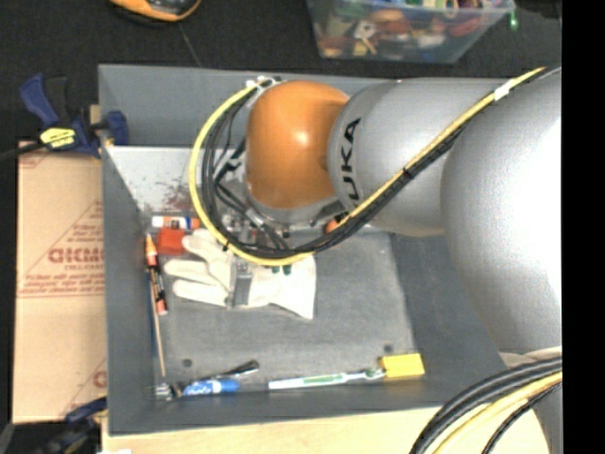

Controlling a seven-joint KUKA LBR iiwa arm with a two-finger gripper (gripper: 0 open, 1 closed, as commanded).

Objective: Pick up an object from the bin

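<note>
Where the white glove (194,274) lies left-of-centre in the bin (364,296), pincer (238,287) sits right on it; open or closed, can't tell. Yellow block (403,365) and blue pen (210,386) well apart from it.

The big arm (454,159) and its orange cover (288,145) hide the floor of the bin (364,291) from 12 to 3 o'clock. The top of the white glove (284,291) slips under them. The red thing (170,242) at 9 o'clock is too small to name.
</note>
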